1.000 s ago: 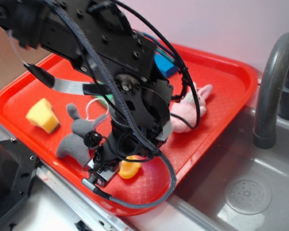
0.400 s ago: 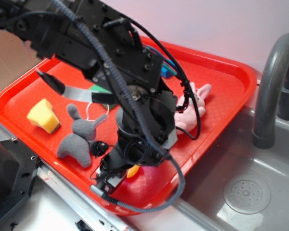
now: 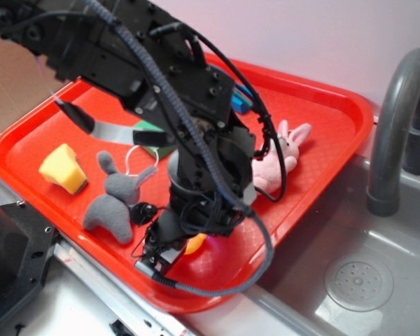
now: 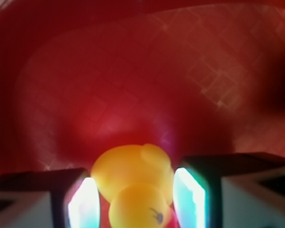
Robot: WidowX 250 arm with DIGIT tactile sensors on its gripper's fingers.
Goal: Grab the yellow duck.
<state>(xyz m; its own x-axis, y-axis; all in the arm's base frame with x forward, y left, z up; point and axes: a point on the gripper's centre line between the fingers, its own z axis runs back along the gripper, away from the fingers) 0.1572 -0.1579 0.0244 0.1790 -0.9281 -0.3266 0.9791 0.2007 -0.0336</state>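
Note:
The yellow duck (image 3: 194, 243) lies on the red tray (image 3: 329, 133) near its front edge, mostly hidden under my arm in the exterior view. In the wrist view the duck (image 4: 133, 175) fills the space between my two fingers, head toward the camera. My gripper (image 4: 135, 192) is lowered over it, and both pads (image 4: 85, 204) press against the duck's body. In the exterior view the gripper (image 3: 183, 241) sits down at the tray floor.
A grey plush rabbit (image 3: 112, 203) lies just left of the gripper. A pink plush rabbit (image 3: 280, 157) lies behind to the right. A pale yellow sponge wedge (image 3: 63, 168) is at the left. A grey sink (image 3: 357, 280) and faucet (image 3: 395, 133) stand on the right.
The arm has come down over the duck. The duck was mostly visible beside the gripper; now it is between the fingers and largely covered.

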